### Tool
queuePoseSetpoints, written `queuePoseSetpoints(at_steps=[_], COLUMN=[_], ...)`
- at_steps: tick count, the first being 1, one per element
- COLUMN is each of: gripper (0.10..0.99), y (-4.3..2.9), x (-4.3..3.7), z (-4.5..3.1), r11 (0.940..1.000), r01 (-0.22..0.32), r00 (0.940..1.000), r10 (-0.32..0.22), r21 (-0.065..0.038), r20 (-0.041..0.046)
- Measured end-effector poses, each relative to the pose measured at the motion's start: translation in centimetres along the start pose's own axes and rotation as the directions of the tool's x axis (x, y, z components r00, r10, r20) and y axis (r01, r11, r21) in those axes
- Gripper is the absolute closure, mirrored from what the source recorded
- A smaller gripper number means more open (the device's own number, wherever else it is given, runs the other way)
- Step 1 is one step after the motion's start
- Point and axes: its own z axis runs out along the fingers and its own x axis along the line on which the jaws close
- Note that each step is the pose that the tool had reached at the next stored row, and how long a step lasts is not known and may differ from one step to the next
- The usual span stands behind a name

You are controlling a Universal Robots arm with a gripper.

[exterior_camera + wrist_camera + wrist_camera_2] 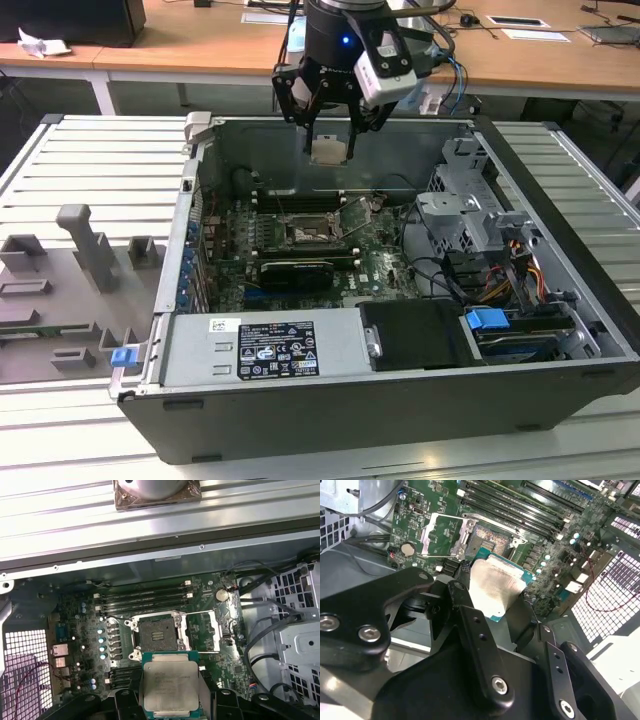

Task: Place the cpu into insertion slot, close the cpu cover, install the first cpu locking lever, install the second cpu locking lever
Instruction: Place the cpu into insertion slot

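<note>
Two black fingers (472, 630) of the claw (331, 138) clamped on opposite edges of the cpu (330, 152). Pale metal face and thin green rim of the chip plain in both wrist views. Held in the air over the open case (560, 300), about level with its top rim in the exterior view, touching nothing but the fingers.

Well below, near the middle of the board (80, 630): the slot (157, 634), a dark square recess inside a silvery rim, uncovered. Cpu and slot well apart.

Beside the slot, on the side toward the coin cell (221, 595): the cover (202, 632), swung open off the recess, green board visible through its square window.

Between the slot and the case's far wall, along the board's edge: long narrow memory slots (145, 597), lying side by side. On the slot's opposite side, toward the case's near edge: a long black card (295, 272), set across the board.

At the case's near edge, toward the exterior view's left corner: a grey power supply (265, 350) with a white-printed label on top. Along the case's side at the exterior view's right: a grey metal drive cage (470, 210), coloured cables just beside it, and a blue tab (487, 322) near the near edge.

Under the case: a ribbed metal table (100, 160). Near that table's edge at the exterior view's left: several grey fixtures (90, 250), upright and right beside the case. Beyond the table's far edge: wooden desks (200, 40).
</note>
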Motion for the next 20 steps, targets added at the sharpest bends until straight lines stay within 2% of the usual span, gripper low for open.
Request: queuePoseSetpoints(at_steps=[20], gripper=[0.557], y=[-0.01], x=[0.0], z=[0.06], r11=[0.9966], r01=[-0.082], r00=[0.9966], r10=[0.082], r21=[-0.002], r20=[0.0073])
